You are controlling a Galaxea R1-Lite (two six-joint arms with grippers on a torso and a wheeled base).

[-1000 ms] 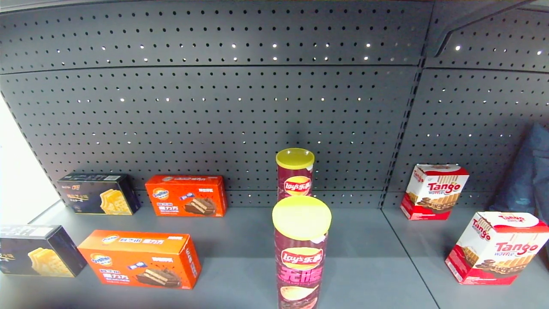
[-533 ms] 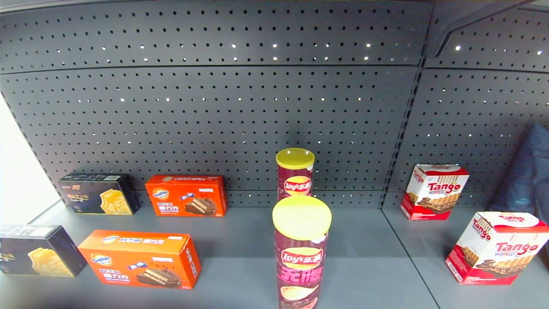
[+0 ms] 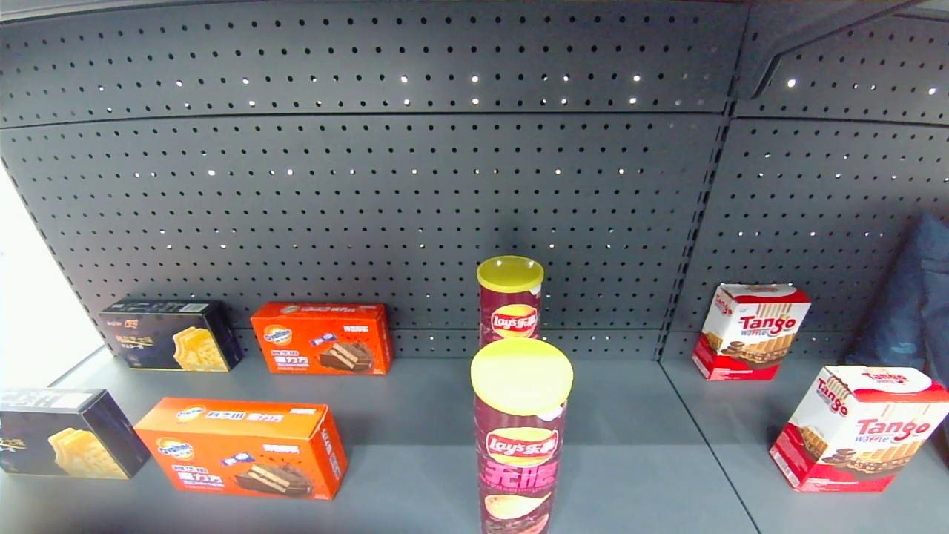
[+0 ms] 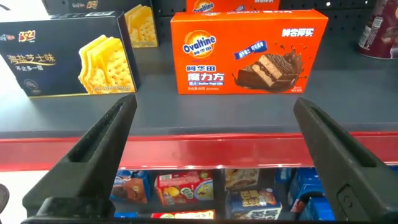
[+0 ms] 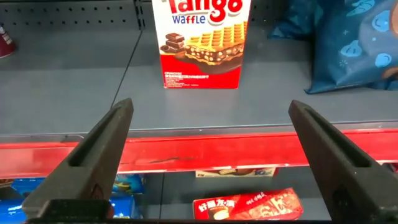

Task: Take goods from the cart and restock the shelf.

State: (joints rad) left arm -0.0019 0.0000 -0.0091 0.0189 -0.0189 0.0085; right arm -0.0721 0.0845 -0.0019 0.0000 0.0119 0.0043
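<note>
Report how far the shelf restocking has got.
Done: the shelf already carries two chip cans, two orange chocolate boxes, two black cracker boxes and two wafer boxes. In hand: nothing; the left claw and right claw are both open and empty at the shelf's front edge. Left: fetching the next item; bare shelf space shows between the rows.

Open shelf [image 3: 415,415] between orange box [image 3: 245,456], chip can [image 3: 521,445]

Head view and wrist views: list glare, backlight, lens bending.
Head view: blown-out white patch at left, light pricking through pegboard holes, panel seams bowed. Left wrist view: even light on the orange box. Right wrist view: waffle box evenly lit.
</note>
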